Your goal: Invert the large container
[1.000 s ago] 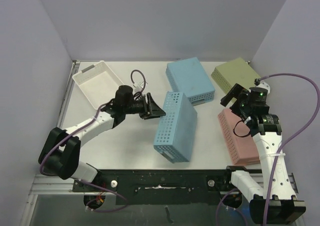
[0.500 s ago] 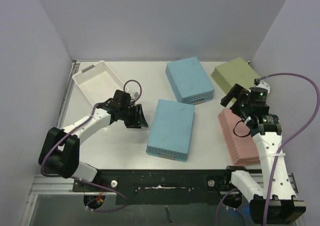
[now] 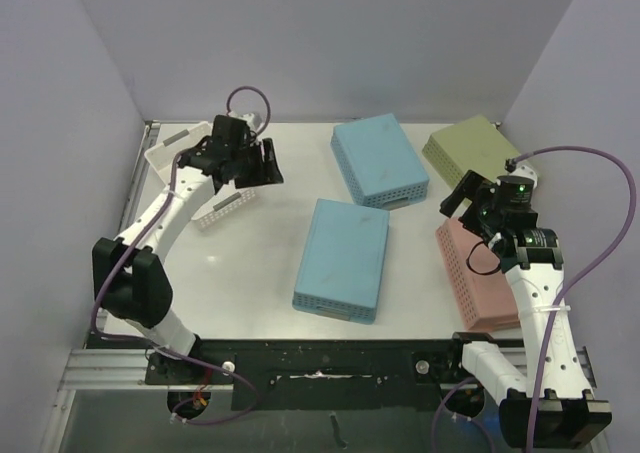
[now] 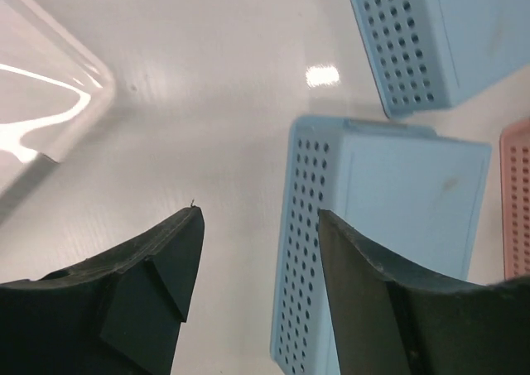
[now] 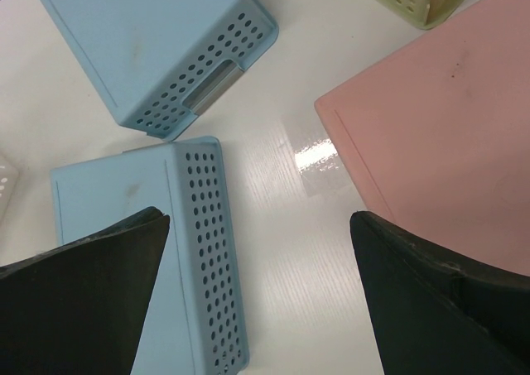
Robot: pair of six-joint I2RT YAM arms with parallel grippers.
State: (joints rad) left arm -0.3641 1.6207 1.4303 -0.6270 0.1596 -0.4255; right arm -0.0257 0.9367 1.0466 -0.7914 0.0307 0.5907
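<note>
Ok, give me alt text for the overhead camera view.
A large blue container lies upside down in the centre, free of both arms. The left tool is open near a white tray at far left. The right tool is open beside a pink container, with a second blue container and a green container farther back.

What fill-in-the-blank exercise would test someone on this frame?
1. Only the ____ container has its opening facing up.
2. The near blue container lies flat, upside ____.
3. The left gripper, its jaws apart, holds ____.
4. The right gripper has its jaws ____.
Missing words: white; down; nothing; open.
</note>
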